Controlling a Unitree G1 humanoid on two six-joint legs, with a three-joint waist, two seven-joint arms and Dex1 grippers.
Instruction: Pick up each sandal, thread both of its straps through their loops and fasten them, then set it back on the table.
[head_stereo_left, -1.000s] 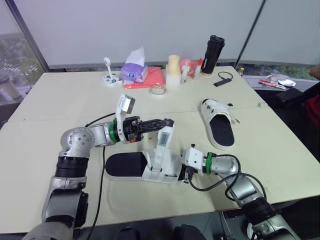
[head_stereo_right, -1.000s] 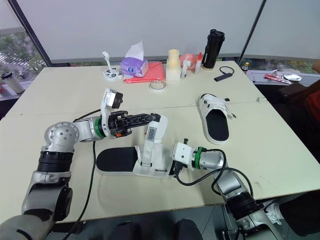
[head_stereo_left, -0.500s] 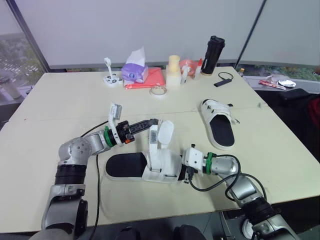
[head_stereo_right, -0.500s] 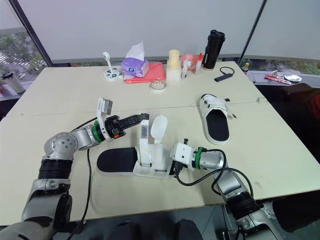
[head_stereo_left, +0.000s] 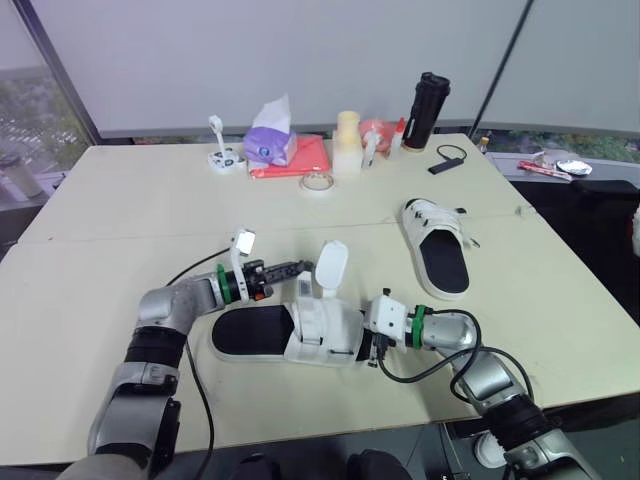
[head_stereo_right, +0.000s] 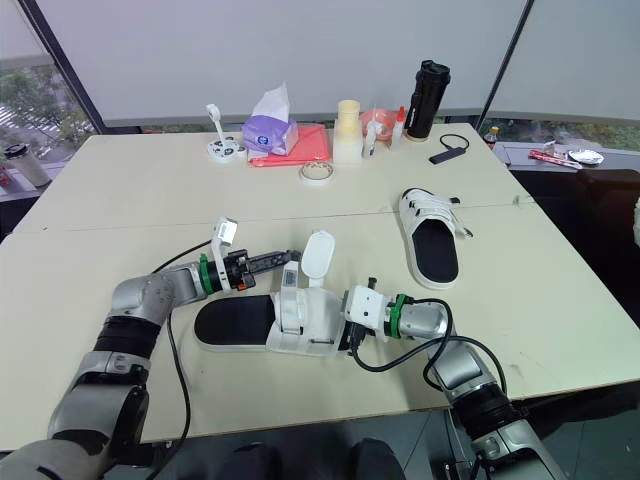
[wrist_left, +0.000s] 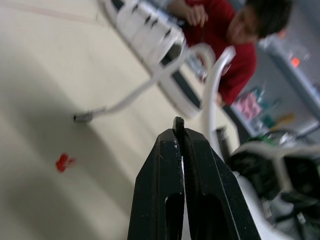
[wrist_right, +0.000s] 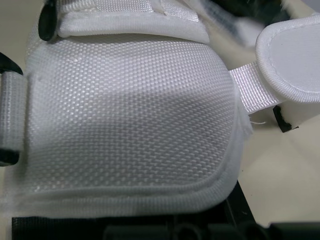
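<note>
**Now the lifted strap is still up**

The left gripper (head_stereo_left: 305, 266), jaws pressed together, has dropped from its raised pose to just above the near sandal (head_stereo_left: 320, 328) on the tabletop (head_stereo_left: 120, 200). The labelled strap (head_stereo_left: 303, 290), held high earlier, now stands lower, apparently unthreaded. The right gripper (head_stereo_left: 372, 340) stays against the sandal; its grip cannot be told.

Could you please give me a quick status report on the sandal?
Left end effector shut, beside near sandal. Right end effector at its toe end. Sandal on table, one strap standing unfastened. Second sandal lies apart.
</note>
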